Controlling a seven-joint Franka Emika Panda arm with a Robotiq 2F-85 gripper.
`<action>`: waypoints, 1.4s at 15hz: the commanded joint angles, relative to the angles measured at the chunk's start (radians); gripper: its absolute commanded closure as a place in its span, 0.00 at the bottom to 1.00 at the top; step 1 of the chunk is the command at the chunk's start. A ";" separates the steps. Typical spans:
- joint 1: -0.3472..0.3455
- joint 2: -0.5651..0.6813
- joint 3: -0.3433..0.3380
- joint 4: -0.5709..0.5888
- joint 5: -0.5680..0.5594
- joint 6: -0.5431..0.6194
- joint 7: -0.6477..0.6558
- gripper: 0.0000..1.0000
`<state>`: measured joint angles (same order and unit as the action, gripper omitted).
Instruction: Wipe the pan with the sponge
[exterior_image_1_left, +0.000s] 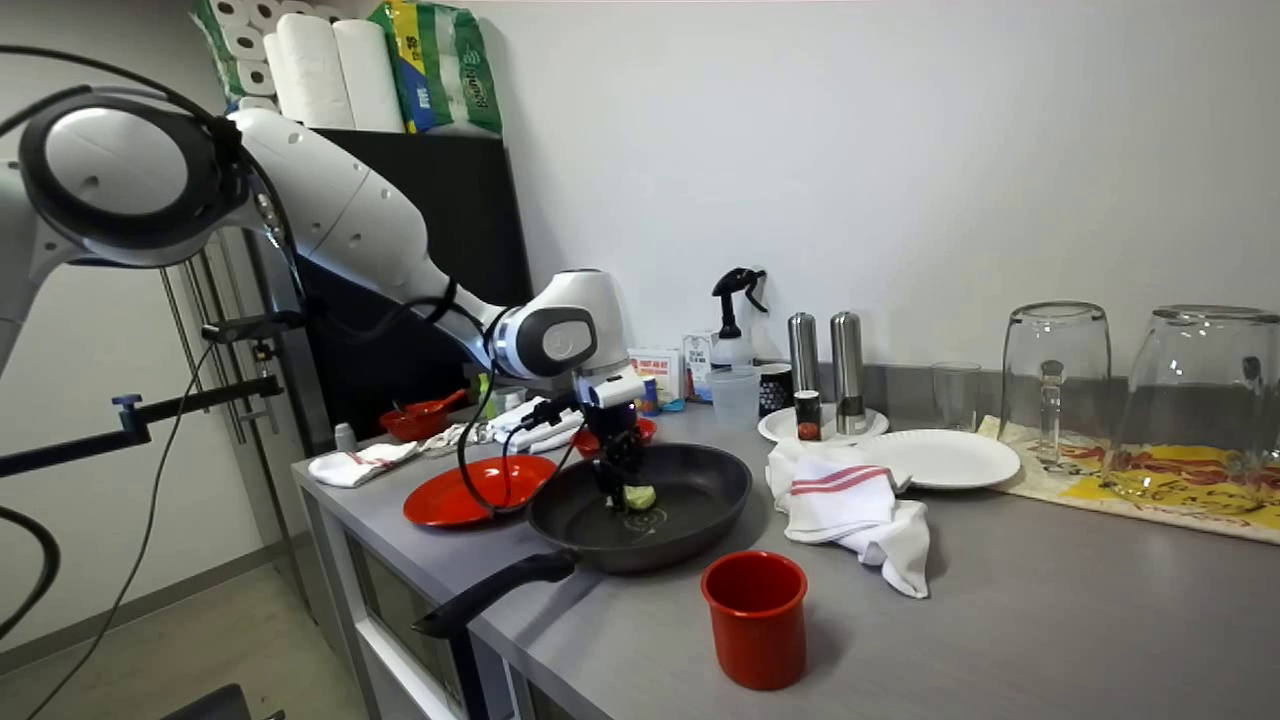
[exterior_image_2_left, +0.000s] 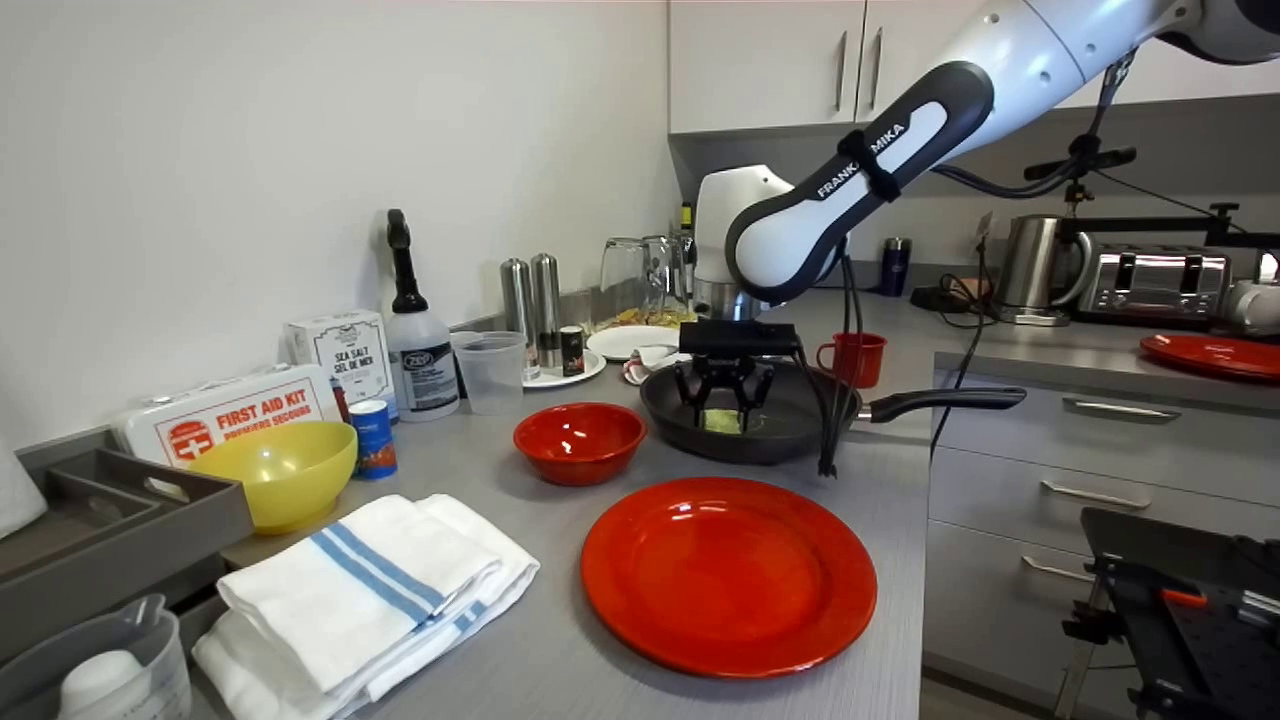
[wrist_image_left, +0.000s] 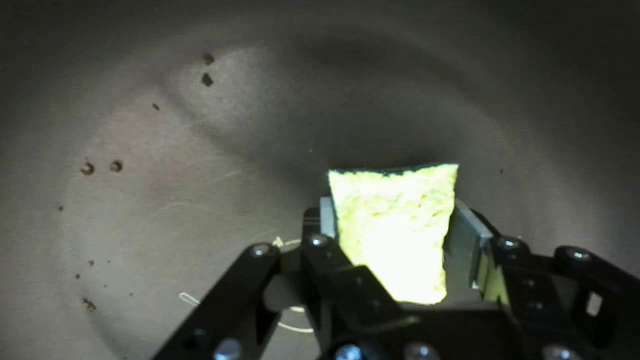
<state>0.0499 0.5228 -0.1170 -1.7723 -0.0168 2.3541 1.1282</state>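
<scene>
While my claw (exterior_image_2_left: 721, 412) is clamped on both sides of the sponge (wrist_image_left: 395, 227) down inside the pan (exterior_image_1_left: 700, 490), I'm seeing a bunch of brown specks (wrist_image_left: 116, 166) in there too, plus a red mug (exterior_image_1_left: 757, 640) nearby.

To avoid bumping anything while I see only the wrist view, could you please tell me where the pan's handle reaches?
Observer: The handle of the pan reaches out past the edge of the counter.
Operator: Thank you; what stands near that handle?
Observer: A red mug stands near it, beside the pan.
Operator: And what is across the pan from the red mug?
Observer: A red bowl stands there, close to the pan.
</scene>
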 joint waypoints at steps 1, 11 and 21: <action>0.027 0.052 0.010 0.040 -0.020 0.002 -0.052 0.72; 0.028 0.060 -0.018 0.033 -0.036 -0.004 -0.075 0.72; -0.023 0.009 -0.093 -0.039 -0.036 0.001 -0.036 0.72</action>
<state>0.0376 0.5361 -0.1919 -1.7591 -0.0486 2.3496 1.0683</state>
